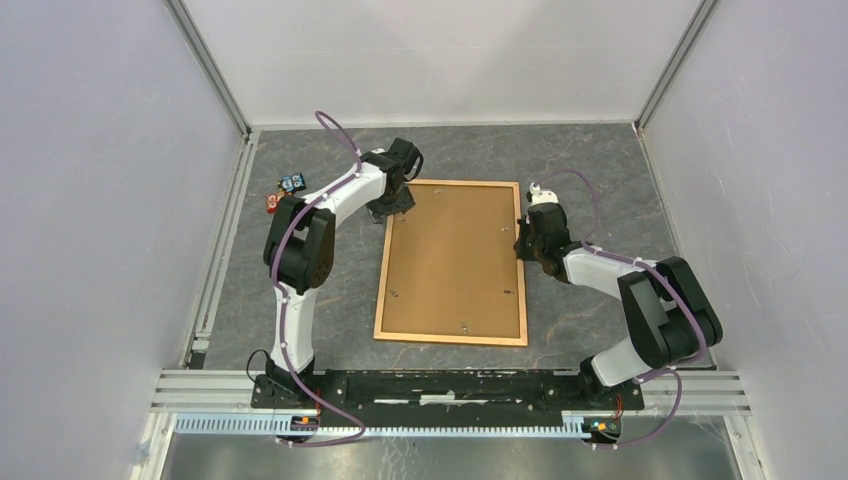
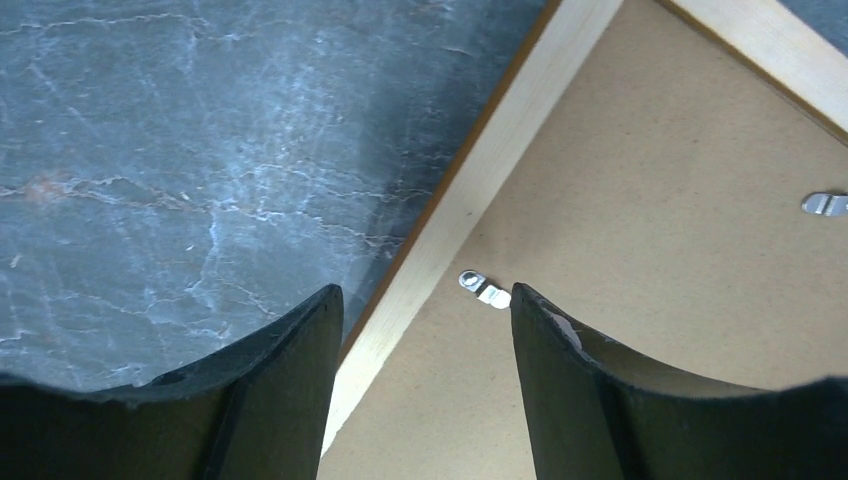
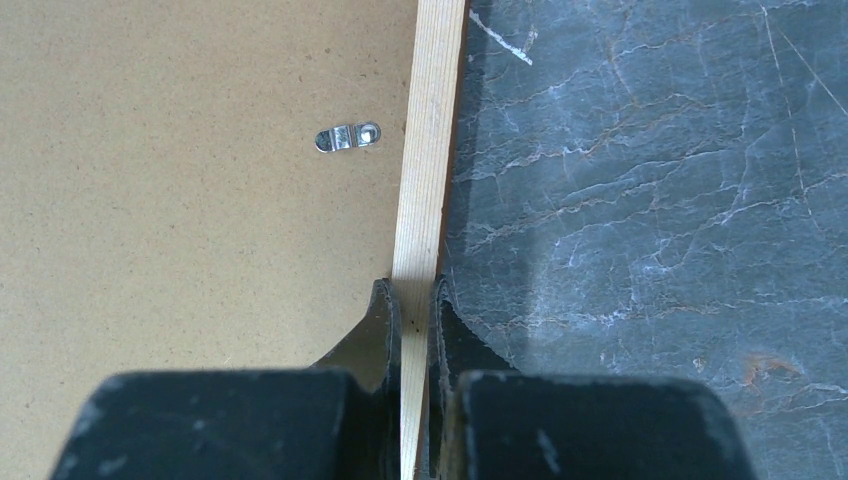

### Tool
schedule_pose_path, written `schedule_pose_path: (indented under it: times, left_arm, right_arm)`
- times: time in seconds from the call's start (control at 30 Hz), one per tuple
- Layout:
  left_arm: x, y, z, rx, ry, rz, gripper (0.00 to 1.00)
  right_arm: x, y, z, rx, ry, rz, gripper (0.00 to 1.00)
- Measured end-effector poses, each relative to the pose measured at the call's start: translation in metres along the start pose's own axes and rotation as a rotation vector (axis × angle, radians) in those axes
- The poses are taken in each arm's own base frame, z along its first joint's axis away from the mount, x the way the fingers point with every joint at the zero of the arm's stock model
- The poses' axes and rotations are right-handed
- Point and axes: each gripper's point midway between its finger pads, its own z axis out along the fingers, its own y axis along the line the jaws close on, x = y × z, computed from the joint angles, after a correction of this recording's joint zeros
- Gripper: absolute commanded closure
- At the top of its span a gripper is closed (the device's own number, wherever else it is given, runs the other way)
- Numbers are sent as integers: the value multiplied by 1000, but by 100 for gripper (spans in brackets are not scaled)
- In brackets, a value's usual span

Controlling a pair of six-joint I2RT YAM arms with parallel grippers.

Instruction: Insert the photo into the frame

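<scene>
While the frame (image 1: 452, 262) lies face down on the desk (image 1: 590, 170), with its brown fibreboard back (image 1: 455, 240) uppermost, I read this as the step of taking hold of it by both side rails. My right claw (image 3: 413, 300) is pinched tight on the right rail (image 3: 430, 150), one finger on the board side and one on the desk side. My left claw (image 2: 425, 300) stands wide and straddles the left rail (image 2: 470, 190) near the far corner: one finger hangs above the desk, the other above the board, and neither appears to touch the wood.

I cannot see the photo in any view. It may sit under the board or be out of sight; I cannot tell which. The small metal clips (image 3: 347, 136) that I can see lie turned inward over the board, so the back looks unfastened.

Next, I judge, the left claw must close squarely on its rail, well centred so that it does not slip off the thin wood. Only then would a level, two-sided lift or turn of the frame be safe.
</scene>
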Motion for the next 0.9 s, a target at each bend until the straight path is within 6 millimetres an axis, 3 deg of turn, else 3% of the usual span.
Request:
schedule_pose_path:
  times: [0.13, 0.47, 0.6, 0.9]
  left_arm:
    - [2, 8, 0, -37, 5, 6, 31]
    - [9, 8, 11, -52, 27, 16, 21]
    - [10, 7, 12, -50, 29, 17, 24]
    - [11, 4, 14, -32, 30, 13, 43]
  right_arm:
    - [0, 0, 0, -1, 0, -3, 100]
    - [0, 2, 1, -10, -2, -6, 100]
    - [0, 2, 1, -10, -2, -6, 100]
    - [-1, 2, 1, -11, -2, -7, 100]
